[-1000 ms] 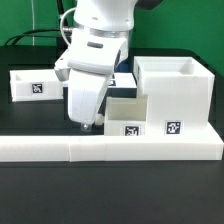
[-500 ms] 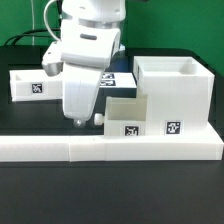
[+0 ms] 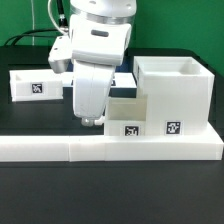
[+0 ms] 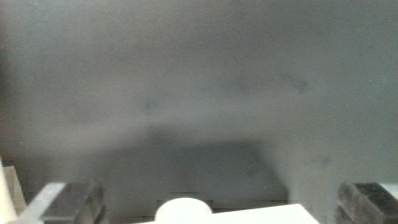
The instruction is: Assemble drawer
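Currently you have one tray partly inserted in the housing point(image 3: 171, 92), other tray point(image 3: 33, 86) well apart; gripper point(image 3: 90, 122) wide open, empty.

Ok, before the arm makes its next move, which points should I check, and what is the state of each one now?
1. Gripper open: ok. In the wrist view the fingers stand wide apart and grip nothing.
2. Gripper lined up with the near tray: cannot tell. It hangs at the tray's side toward the exterior view's left.
3. Target in the wrist view: cannot tell. Only a white round shape shows, perhaps a knob; the rest is blurred.
4. Housing upright behind the low wall: ok.
5. Second tray clear of the arm: ok, it stands apart.
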